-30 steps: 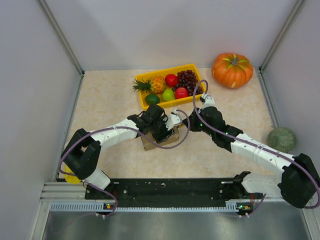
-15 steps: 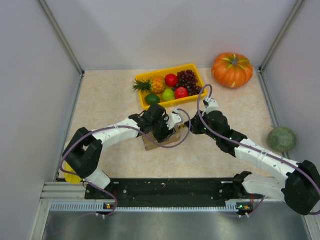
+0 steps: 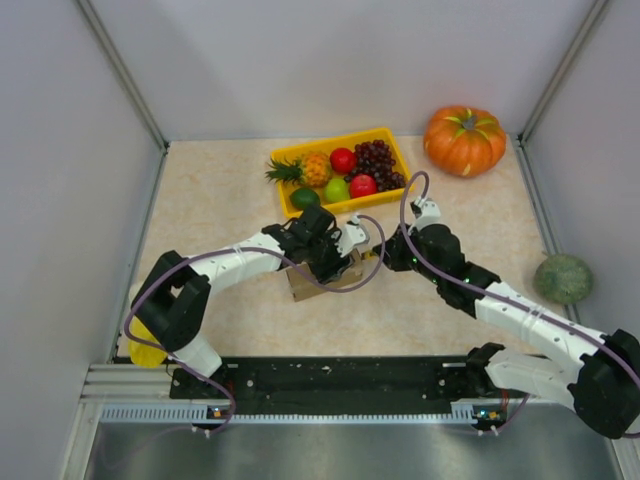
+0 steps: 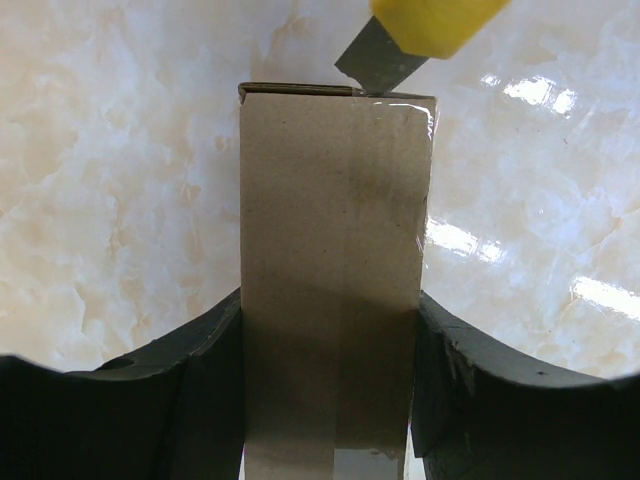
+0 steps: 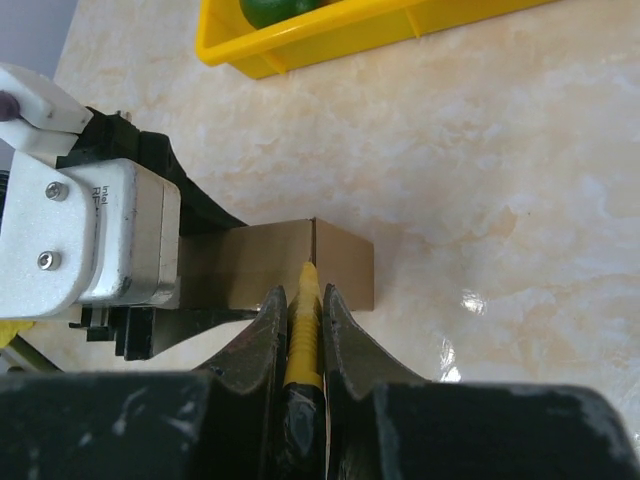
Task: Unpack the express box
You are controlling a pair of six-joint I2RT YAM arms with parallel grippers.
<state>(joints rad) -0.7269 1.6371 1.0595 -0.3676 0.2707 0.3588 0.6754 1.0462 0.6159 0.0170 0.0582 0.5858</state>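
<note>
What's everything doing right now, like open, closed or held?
express box: taped shut, clamped between the left jaws
utility knife: blade out, gripped by the right jaws, tip at the box's end
yellow fruit tray: full of fruit
pumpkin: upright, stem up
green squash: resting near the right wall

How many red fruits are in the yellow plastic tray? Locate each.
2. One round red fruit by the dark grapes, far side; another nearer, by the green fruit. More may be hidden.

The express box (image 4: 335,280) is matt cardboard, the table (image 4: 120,200) glossy and smooth
</note>
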